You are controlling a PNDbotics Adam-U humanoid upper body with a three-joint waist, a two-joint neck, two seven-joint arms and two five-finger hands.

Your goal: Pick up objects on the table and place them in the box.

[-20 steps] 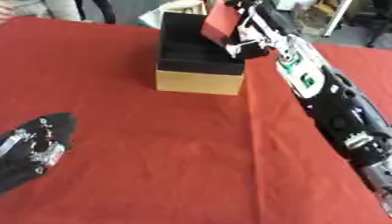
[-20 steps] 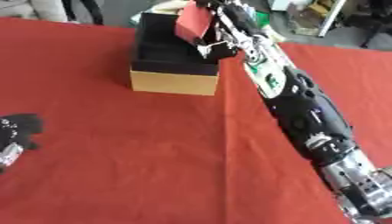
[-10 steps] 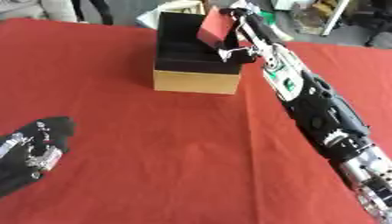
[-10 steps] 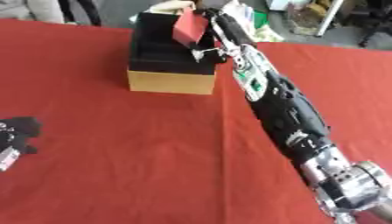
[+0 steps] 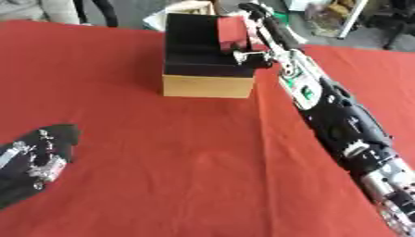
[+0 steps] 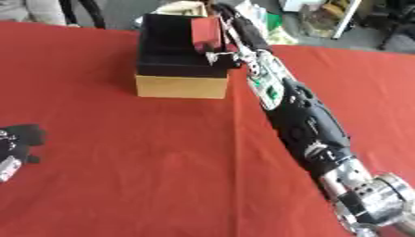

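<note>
My right hand releases a small red rectangular block into the black-lined cardboard box; it looks light and rigid.

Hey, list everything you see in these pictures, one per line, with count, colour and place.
Box: one, tan outside and black inside, open, far middle of the table.
Red block: one, red, released into the box's right side.
Tablecloth: one, red, covering the table.
Clutter: several items, mixed colours, on the floor beyond the far edge, too blurred to name.
Right hand: one, black and silver, fingers opened beside the red block above the box.
Left hand: one, black, resting idle at lower left.
</note>
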